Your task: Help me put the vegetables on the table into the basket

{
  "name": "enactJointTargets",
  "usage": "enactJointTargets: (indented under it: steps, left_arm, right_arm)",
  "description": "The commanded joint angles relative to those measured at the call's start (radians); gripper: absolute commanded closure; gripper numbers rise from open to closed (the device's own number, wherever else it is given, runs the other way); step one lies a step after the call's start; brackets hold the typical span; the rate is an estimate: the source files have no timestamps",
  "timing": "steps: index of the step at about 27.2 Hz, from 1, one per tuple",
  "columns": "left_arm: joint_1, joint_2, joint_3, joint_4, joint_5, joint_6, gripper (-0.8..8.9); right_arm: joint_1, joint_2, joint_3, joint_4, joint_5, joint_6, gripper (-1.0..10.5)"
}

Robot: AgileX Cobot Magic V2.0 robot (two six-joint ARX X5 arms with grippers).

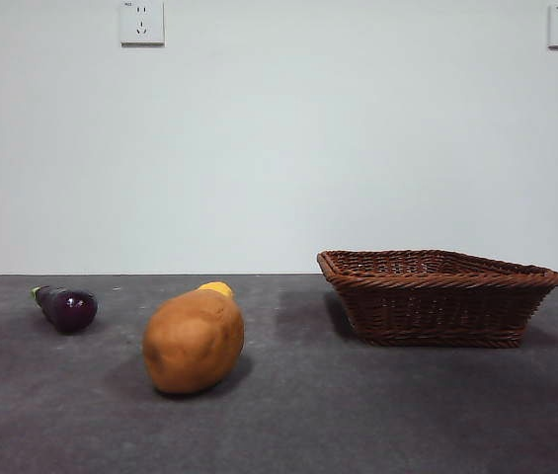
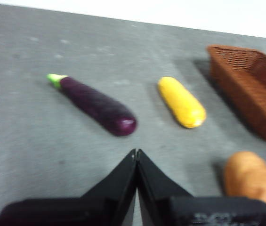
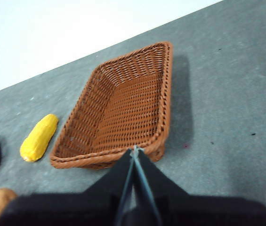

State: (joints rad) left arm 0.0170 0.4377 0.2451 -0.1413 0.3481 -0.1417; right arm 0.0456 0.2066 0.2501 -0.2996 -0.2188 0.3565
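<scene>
Three vegetables lie on the dark grey table (image 1: 358, 415). The big brown-orange potato (image 1: 194, 341) rests at centre-left, and the small yellow one (image 1: 216, 288) peeks out just behind it. The purple eggplant (image 1: 64, 307) with its green stem is far left. On the right stands the brown wicker basket (image 1: 437, 294), with nothing inside it. In the left wrist view my left gripper (image 2: 136, 153) is shut and empty, above the table short of the eggplant (image 2: 97, 105), the yellow one (image 2: 181, 101) and the potato (image 2: 253, 181). My right gripper (image 3: 134, 149), shut and empty, hovers at the basket's (image 3: 123, 108) near rim.
A white wall with two power sockets (image 1: 141, 22) closes off the back of the table. Neither arm shows in the front view.
</scene>
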Motion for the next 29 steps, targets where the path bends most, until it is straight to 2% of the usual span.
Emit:
enactJointTargets:
  steps: [1, 5, 8, 12, 14, 18, 21, 22, 25, 26, 29]
  left_arm:
    - [0.002, 0.076, 0.051, -0.007, 0.065, -0.012, 8.17]
    - [0.002, 0.189, 0.123, -0.040, 0.160, -0.013, 8.17]
    - [0.002, 0.272, 0.175, -0.080, 0.223, -0.013, 8.17]
    - [0.002, 0.372, 0.224, -0.097, 0.299, -0.013, 8.17]
    - [0.002, 0.414, 0.230, -0.098, 0.336, -0.019, 8.17]
    - [0.001, 0.452, 0.230, -0.105, 0.348, -0.043, 8.17]
    - [0.001, 0.475, 0.230, -0.105, 0.348, -0.065, 8.17]
    - [0.001, 0.486, 0.230, -0.105, 0.348, -0.066, 8.17]
    - [0.001, 0.527, 0.230, -0.105, 0.386, -0.085, 8.17]
    - [0.001, 0.542, 0.230, -0.105, 0.396, -0.086, 8.17]
    - [-0.014, 0.585, 0.230, -0.105, 0.396, -0.085, 8.17]
  right_arm:
    - [0.000, 0.080, 0.062, -0.011, -0.022, 0.011, 9.6]
    - [0.000, 0.219, 0.164, -0.069, -0.037, 0.004, 9.6]
    - [0.000, 0.330, 0.245, -0.111, -0.080, -0.027, 9.6]
    - [0.000, 0.499, 0.365, -0.184, -0.189, -0.078, 9.5]
    - [0.000, 0.610, 0.440, -0.232, -0.241, -0.074, 9.5]
    - [0.000, 0.753, 0.548, -0.252, -0.242, -0.037, 9.5]
    - [0.001, 0.828, 0.614, -0.266, -0.280, -0.045, 9.3]
    - [0.001, 0.862, 0.645, -0.289, -0.282, -0.046, 8.6]
    - [0.001, 0.994, 0.761, -0.371, -0.281, -0.106, 3.6]
    - [0.001, 1.038, 0.802, -0.399, -0.278, -0.129, 2.8]
    - [0.001, 1.204, 0.947, -0.478, -0.233, -0.202, 2.5]
